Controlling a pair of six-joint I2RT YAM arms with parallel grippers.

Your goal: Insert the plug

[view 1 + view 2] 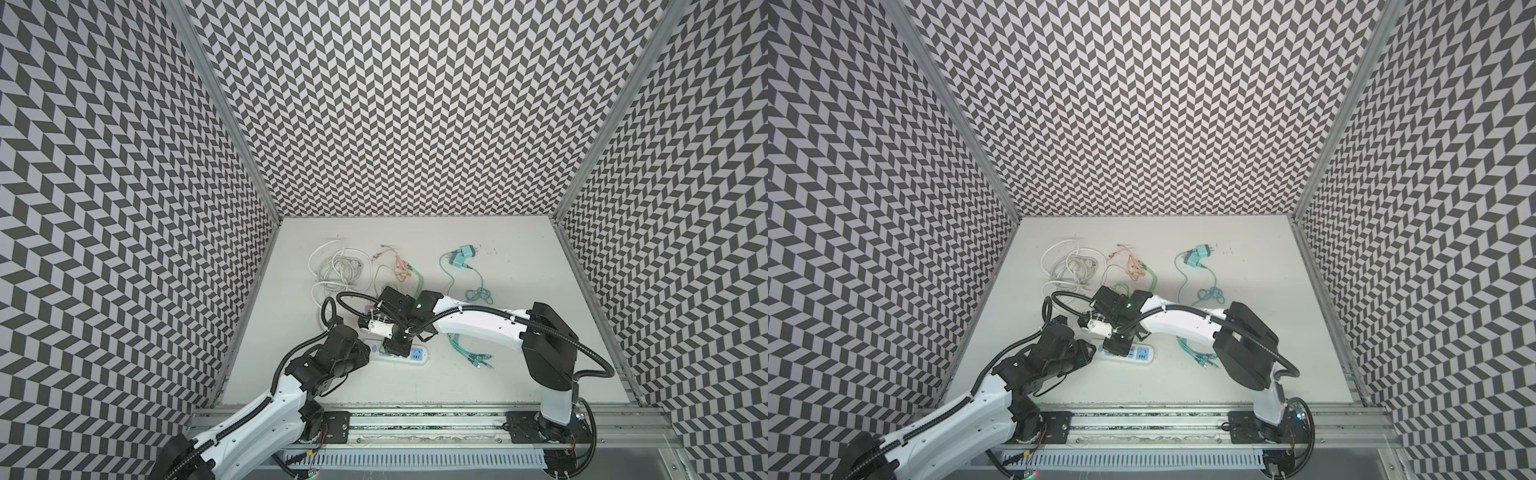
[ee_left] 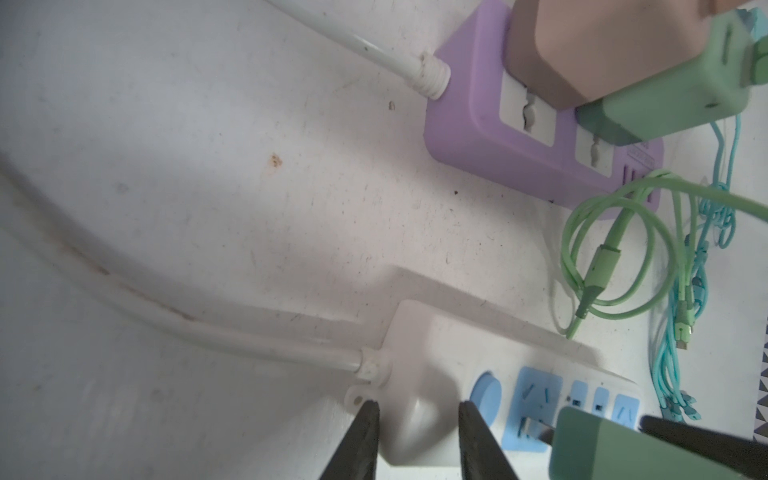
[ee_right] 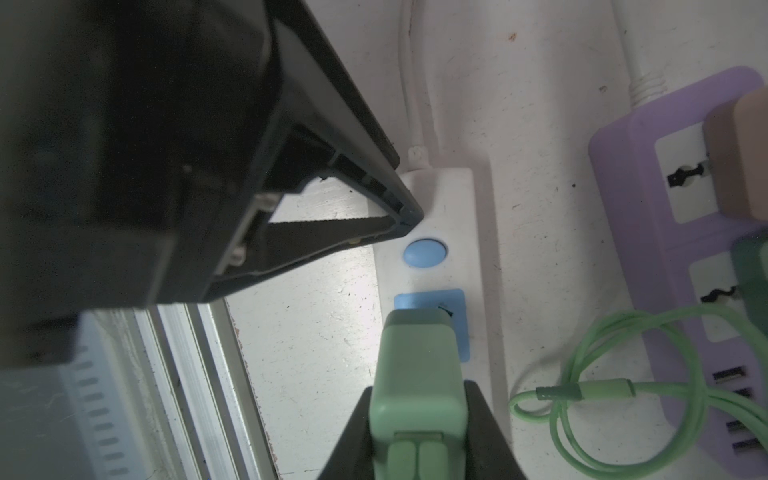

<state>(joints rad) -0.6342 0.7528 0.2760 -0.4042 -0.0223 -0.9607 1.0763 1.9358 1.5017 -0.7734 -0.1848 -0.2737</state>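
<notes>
1. The green plug (image 3: 415, 374) meets the blue socket (image 3: 457, 301) of the white power strip (image 3: 440, 195), with its prongs partly showing, toward the near side of the table (image 1: 498, 257).
2. The right gripper (image 3: 417, 411) has its fingers clamped on the plug's sides.
3. The left gripper (image 2: 417, 432) is open at the strip's left cable end.
4. A purple power strip (image 2: 478, 133) lies just beyond.

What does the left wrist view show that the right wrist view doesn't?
Only left wrist: the green plastic plug's metal prongs, partly exposed at a blue socket. Only right wrist: the right end effector clamping that plug, and the left end effector seen from outside. Both: the white power strip, the purple power strip.
</notes>
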